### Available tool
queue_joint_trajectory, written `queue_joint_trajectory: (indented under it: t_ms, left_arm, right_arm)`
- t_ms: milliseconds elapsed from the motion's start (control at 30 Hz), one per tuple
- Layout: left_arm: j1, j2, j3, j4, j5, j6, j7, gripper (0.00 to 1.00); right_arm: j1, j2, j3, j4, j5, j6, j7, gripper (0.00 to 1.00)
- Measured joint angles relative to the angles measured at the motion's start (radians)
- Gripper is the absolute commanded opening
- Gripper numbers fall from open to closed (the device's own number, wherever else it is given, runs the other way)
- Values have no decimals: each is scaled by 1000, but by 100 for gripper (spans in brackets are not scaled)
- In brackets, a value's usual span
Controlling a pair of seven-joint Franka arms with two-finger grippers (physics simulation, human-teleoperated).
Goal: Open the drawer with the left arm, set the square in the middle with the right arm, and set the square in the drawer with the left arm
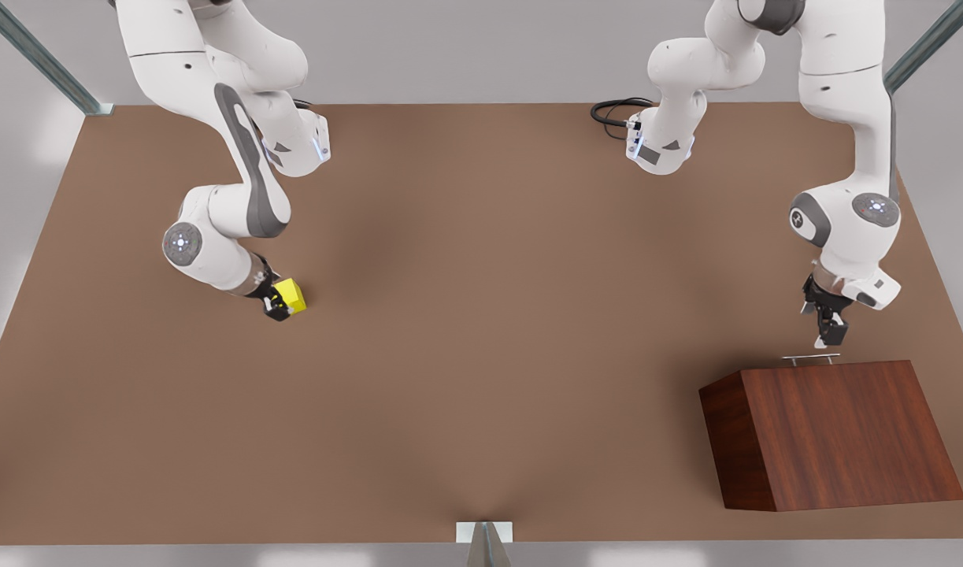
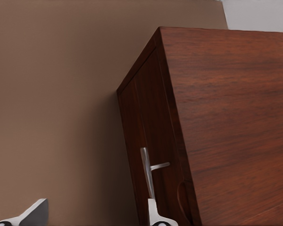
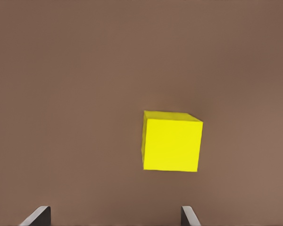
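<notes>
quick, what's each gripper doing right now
left gripper: open, at the drawer's handle, not yet closed on it.
right gripper: open, by the yellow cube, not gripping.

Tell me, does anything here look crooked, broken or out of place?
Nothing stands out. The drawer is shut in its cabinet, undamaged, its handle straight. The left gripper hangs by the handle, fingers open. The square sits flat on the table, with the open right gripper beside it.
</notes>
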Motion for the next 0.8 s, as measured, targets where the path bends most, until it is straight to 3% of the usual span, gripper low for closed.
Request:
queue_joint_trajectory:
  t_ms: [267,367,800]
  left_arm:
    - [6,54,1,48,7,2,2,100]
    - [6,62,0,48,8,2,2,100]
    - [7,94,0,76,9,20,2,100]
  right_arm:
    - [-16,11,2,-40,3,10,-110,100]
    - [-94,57,2,-37,22,77,-182,100]
    - [-85,52,40,-98,112,124,-242,100]
